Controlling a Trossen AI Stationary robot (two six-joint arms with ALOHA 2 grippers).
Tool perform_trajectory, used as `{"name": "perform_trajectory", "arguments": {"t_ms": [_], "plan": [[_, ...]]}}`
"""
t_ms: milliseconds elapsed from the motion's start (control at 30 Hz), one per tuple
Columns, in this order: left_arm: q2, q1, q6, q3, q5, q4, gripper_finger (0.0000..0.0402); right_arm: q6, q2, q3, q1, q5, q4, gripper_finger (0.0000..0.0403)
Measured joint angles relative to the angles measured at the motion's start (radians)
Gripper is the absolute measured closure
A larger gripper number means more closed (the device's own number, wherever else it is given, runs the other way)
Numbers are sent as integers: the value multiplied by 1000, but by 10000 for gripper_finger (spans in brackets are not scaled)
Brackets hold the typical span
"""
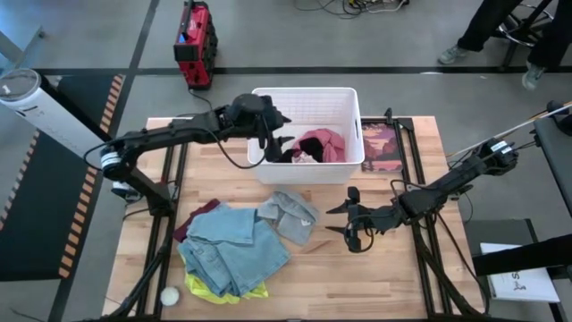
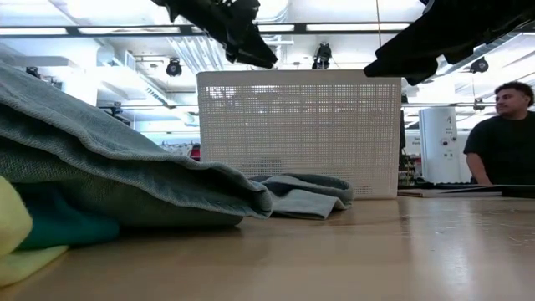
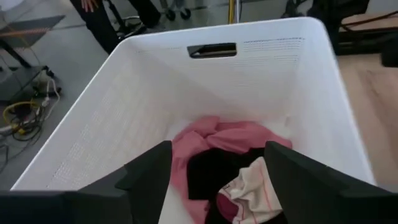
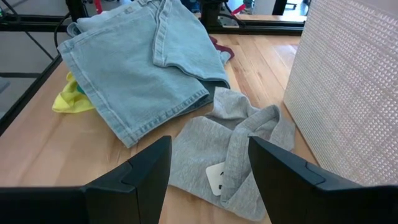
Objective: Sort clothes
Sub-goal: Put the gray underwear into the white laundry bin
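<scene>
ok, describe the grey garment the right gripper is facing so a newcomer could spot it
Start at the white perforated plastic basket at the table's far side. Just in front of it, left of the open right gripper, lies a small crumpled grey fabric garment. Unlike the light blue denim pile beside it, it is plain grey and shows a white label.

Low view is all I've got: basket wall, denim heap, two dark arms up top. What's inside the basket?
Observer: A pink garment, a black one and a pale patterned piece lie in the white basket.
Operator: Where's the left pincer?
Observer: The left pincer hangs over the basket, open and empty.
Operator: And the right?
Observer: The right pincer is open above the table, facing a grey garment beside the basket.
Operator: Anything under the denim besides yellow and teal?
Observer: A maroon edge shows under the denim on its far left side.
</scene>
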Motion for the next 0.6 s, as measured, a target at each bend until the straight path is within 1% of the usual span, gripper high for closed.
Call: {"name": "perform_trajectory", "arguments": {"t_ms": [167, 267, 433, 600], "plan": [[-53, -20, -1, -27, 1, 0, 175, -1, 0, 0, 0, 0, -1, 204], [-98, -39, -3, -80, 1, 22, 182, -1, 0, 0, 0, 0, -4, 204], [-205, -69, -12, -238, 1, 119, 182, -2, 0, 0, 0, 0, -9, 204], [-351, -94, -50, -423, 1, 253, 171, -2, 0, 0, 0, 0, -15, 204]]}}
